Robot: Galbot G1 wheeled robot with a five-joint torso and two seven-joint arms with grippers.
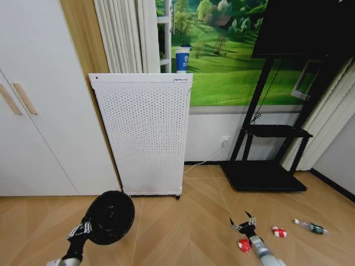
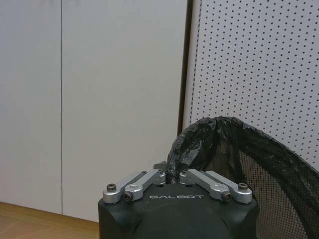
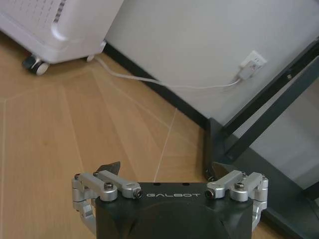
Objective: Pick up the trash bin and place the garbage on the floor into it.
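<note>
Currently, status by item:

Bin: the trash bin [image 1: 111,217], one, lined with a black bag, is off the floor, near left, in front of the white perforated appliance [image 1: 143,134].
Left gripper [image 2: 172,175]: fingers pinched together on the bin's rim.
Right gripper [image 1: 244,224]: fingers spread apart, empty, near right, just beside the red wad [image 1: 244,245].
Garbage: three pieces on the floor, namely the wad, a red-and-white wrapper [image 1: 279,231], and a green-and-white bottle [image 1: 311,226].
Done: bin pickup.
Left: all three pieces, judged.
</note>
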